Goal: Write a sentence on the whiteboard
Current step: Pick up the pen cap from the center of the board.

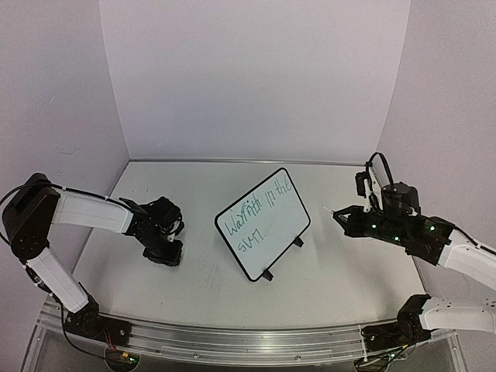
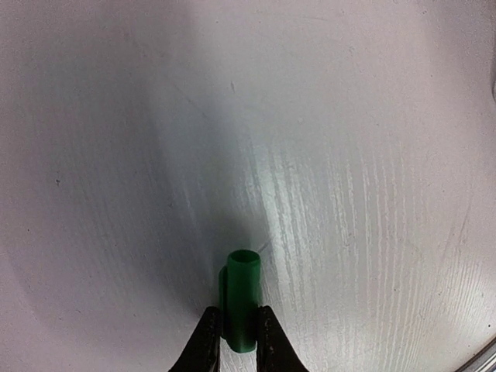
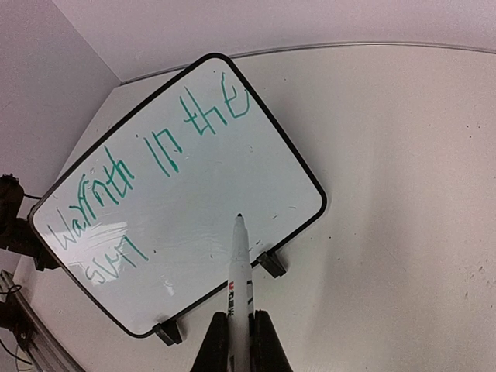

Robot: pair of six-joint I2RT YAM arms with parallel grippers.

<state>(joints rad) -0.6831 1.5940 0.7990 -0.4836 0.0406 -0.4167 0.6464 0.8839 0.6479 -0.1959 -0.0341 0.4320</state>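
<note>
The whiteboard [image 1: 262, 222] stands tilted on two black feet mid-table, with green writing "Warmth in the sun"; it also shows in the right wrist view [image 3: 178, 194]. My right gripper [image 3: 239, 341] is shut on a white marker [image 3: 239, 271], tip uncapped and pointing at the board, held off its right side [image 1: 341, 219]. My left gripper [image 2: 239, 341] is shut on the green marker cap [image 2: 242, 298], low over the table left of the board [image 1: 164, 249].
White walls enclose the table on three sides. A metal rail [image 1: 232, 341] runs along the near edge, with both arm bases on it. Cables [image 1: 376, 167] hang near the right arm.
</note>
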